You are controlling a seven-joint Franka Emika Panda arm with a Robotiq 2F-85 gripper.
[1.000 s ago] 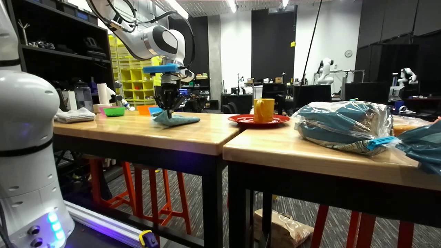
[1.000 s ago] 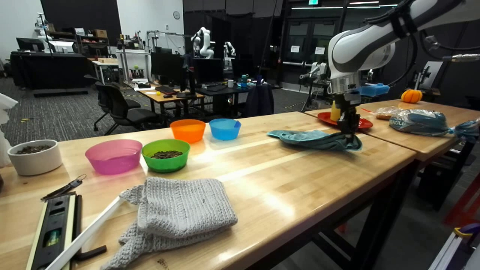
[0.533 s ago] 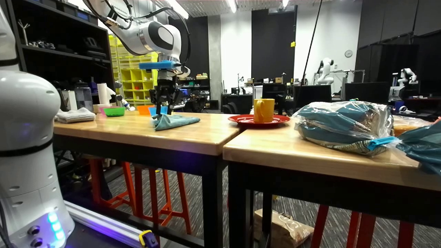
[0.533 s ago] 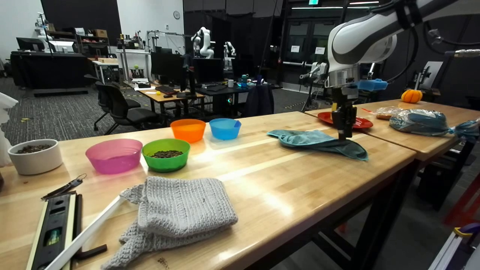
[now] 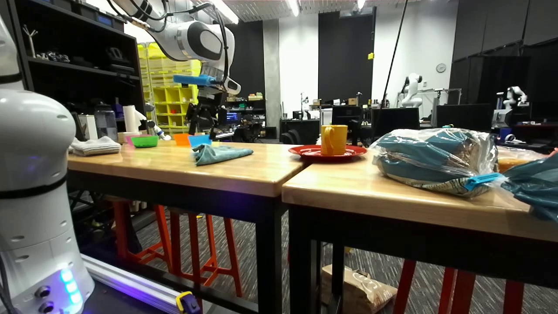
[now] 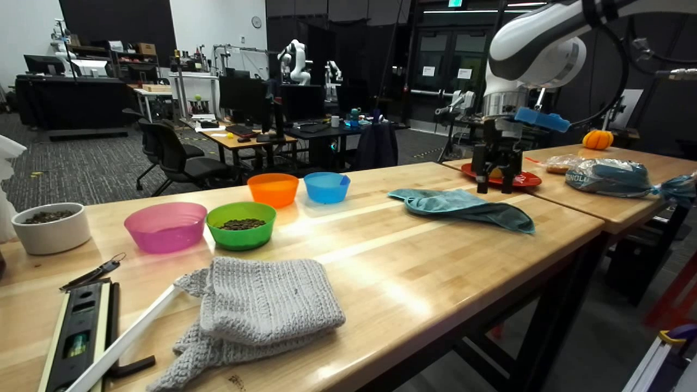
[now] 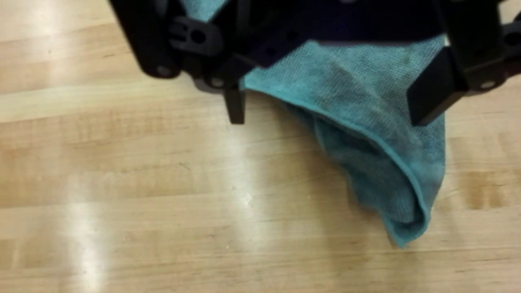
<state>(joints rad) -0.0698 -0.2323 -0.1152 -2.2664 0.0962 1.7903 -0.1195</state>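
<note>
A teal cloth [image 5: 224, 155] lies rumpled on the wooden table, seen in both exterior views. Above it hangs my gripper [image 6: 494, 188], fingers spread and nothing between them. In the wrist view the cloth [image 7: 366, 93] spreads below the open gripper [image 7: 329, 118], with one folded corner pointing toward the bottom of the picture. The fingertips look clear of the fabric in an exterior view, where the gripper [image 5: 202, 131] stands over the cloth's raised end. Behind the gripper, a red plate [image 6: 525, 179] is partly covered from sight. A yellow mug [image 5: 335, 141] stands on that plate.
Orange [image 6: 272, 190], blue [image 6: 326, 188], green [image 6: 239, 239] and pink [image 6: 163, 231] bowls line the table's far side, near a white bowl [image 6: 52, 237]. A grey knitted cloth [image 6: 267, 305] and a level [image 6: 79, 332] lie closer. Bagged bread [image 5: 436, 152] sits on the adjoining table.
The gripper was down at the cloth with its fingers together. It has let go, opened and risen. The cloth's end dropped toward the table's near edge and then stayed put.
</note>
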